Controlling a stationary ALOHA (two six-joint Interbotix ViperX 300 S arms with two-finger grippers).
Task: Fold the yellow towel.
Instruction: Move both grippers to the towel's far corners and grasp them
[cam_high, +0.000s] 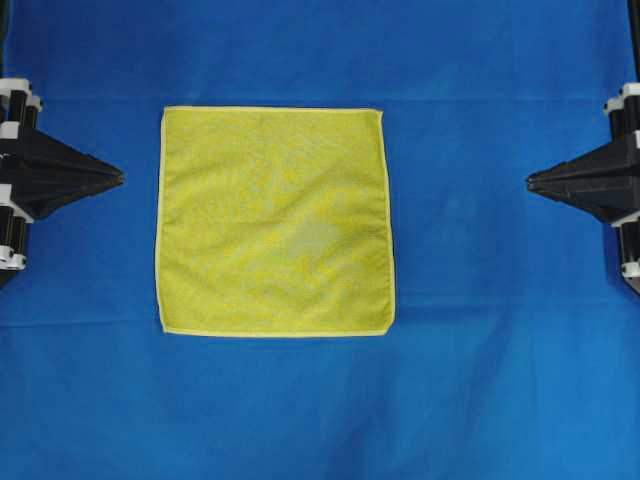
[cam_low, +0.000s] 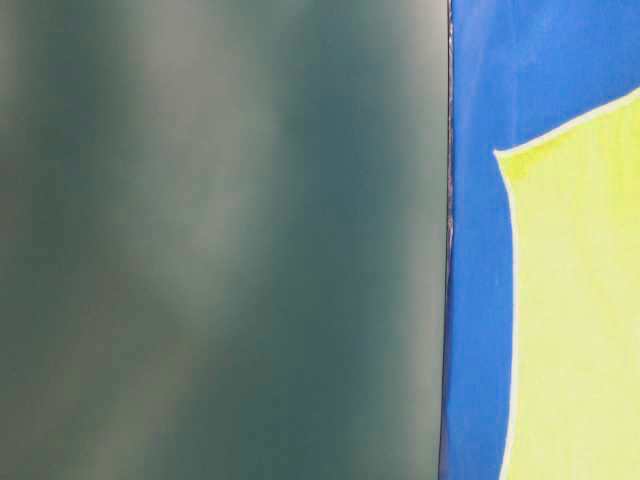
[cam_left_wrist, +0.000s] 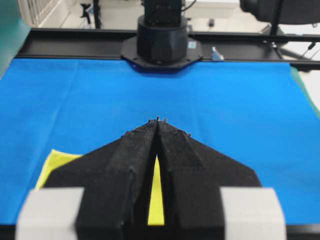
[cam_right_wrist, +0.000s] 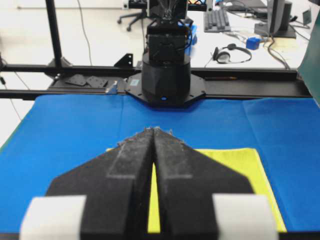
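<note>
Yellow towel (cam_high: 275, 221) lies flat and fully spread on the blue table cover (cam_high: 480, 380), a little left of the middle in the overhead view, with its paler hem visible on all four sides. It is between the two grippers and touches neither of them. The left gripper (cam_high: 120, 178) is at the left edge, near the towel's left side, with its tips pointing toward the towel. The right gripper (cam_high: 530, 182) is at the right edge, well apart from the towel's right side, and points back at it. Both grippers have their fingers pressed together and hold nothing. In each wrist view the closed black fingers (cam_left_wrist: 170, 145) (cam_right_wrist: 167, 150) form a wedge above the cloth, and the opposite arm's base (cam_left_wrist: 161, 42) (cam_right_wrist: 165, 75) stands straight ahead. The table-level view shows one towel corner (cam_low: 570, 300) beside a blurred dark green panel (cam_low: 220, 240).
</note>
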